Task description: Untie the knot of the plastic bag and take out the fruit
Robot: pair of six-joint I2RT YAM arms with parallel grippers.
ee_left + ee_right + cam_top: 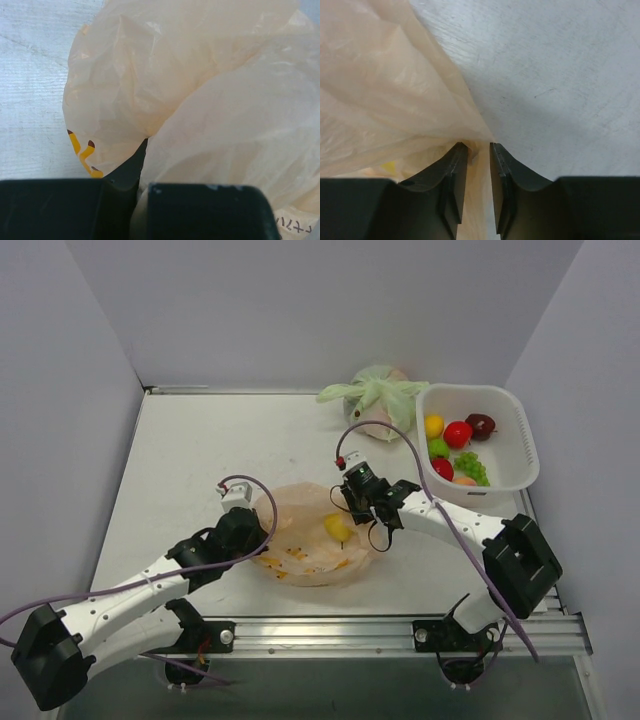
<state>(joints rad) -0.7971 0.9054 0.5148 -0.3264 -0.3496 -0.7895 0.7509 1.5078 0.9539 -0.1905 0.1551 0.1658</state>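
The peach-orange plastic bag (300, 545) lies crumpled at the table's middle, between both arms. A yellow fruit (337, 528) shows through its film. No knot shows in any view. My left gripper (250, 527) holds the bag's left edge; in the left wrist view it (141, 186) is shut, with the bag film (200, 100) pinched between the jaws. My right gripper (354, 506) is at the bag's right edge. In the right wrist view it (478, 146) stands narrowly open, with a fold of the bag (380, 90) lying in the gap.
A white basket (522, 445) at the back right holds several fruits, among them a red one (458, 434) and green grapes (472, 470). A pale green tied bag (372, 392) sits beside it against the back wall. Purple cables loop over both arms.
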